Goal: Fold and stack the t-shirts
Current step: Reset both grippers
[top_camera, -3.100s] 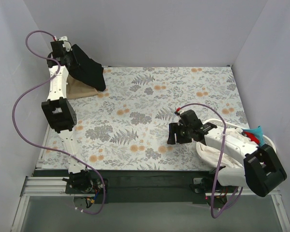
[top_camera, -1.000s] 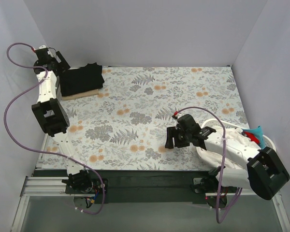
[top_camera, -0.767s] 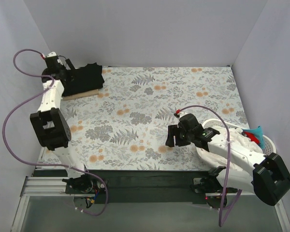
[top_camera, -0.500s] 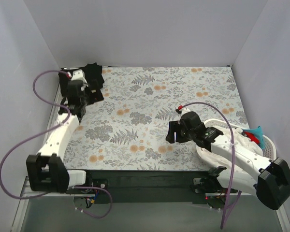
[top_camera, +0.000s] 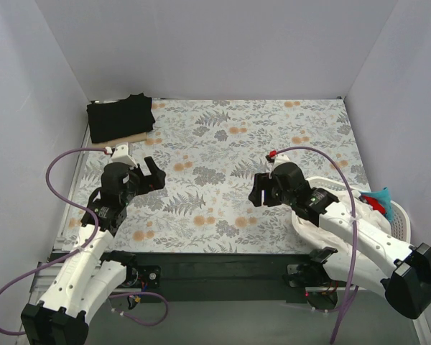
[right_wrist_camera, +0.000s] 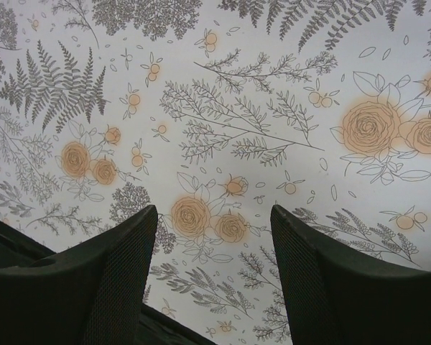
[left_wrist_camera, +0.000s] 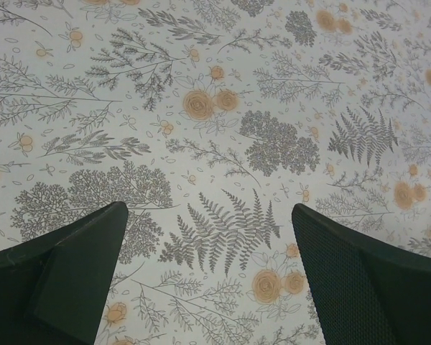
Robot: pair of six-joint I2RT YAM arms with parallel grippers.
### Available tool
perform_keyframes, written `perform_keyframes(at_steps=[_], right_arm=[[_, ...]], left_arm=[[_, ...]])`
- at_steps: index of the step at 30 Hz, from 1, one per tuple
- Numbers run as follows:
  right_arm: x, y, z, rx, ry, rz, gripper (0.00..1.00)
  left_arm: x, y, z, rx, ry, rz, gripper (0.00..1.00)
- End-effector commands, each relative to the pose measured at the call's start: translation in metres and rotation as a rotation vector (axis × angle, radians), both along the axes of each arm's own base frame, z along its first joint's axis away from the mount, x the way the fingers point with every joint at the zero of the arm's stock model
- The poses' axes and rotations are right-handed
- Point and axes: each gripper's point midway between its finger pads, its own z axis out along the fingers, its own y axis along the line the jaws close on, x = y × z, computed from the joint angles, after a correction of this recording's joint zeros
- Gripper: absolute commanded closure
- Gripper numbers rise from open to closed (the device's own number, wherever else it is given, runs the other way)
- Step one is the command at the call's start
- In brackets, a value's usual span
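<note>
Two folded t-shirts lie stacked in the far left corner: the black t-shirt point(top_camera: 120, 117) on top, the tan t-shirt point(top_camera: 129, 137) showing as a thin edge beneath it. My left gripper point(top_camera: 152, 175) hovers open over the left middle of the floral cloth, well short of the stack, with nothing between its fingers point(left_wrist_camera: 79, 266). My right gripper point(top_camera: 258, 192) hangs open over the cloth's right middle, also empty, its fingers point(right_wrist_camera: 118, 266) spread above bare print.
The grey-and-orange floral cloth point(top_camera: 223, 151) covers the table. A white basket point(top_camera: 399, 219) at the right edge holds white cloth and a teal and red item point(top_camera: 380, 199). Grey walls close in the left, back and right sides.
My left arm has let go of the stack in the far left corner and drawn back toward the near left. The right gripper has shifted slightly.
</note>
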Motion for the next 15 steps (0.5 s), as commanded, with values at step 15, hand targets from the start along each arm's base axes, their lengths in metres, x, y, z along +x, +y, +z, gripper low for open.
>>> perform_keyframes(at_steps=[15], right_arm=[[-0.001,-0.009,0.013,-0.007,-0.057,-0.018,0.29]], left_arm=[[-0.005,-0.011,0.016,-0.028,-0.062,-0.067,0.02]])
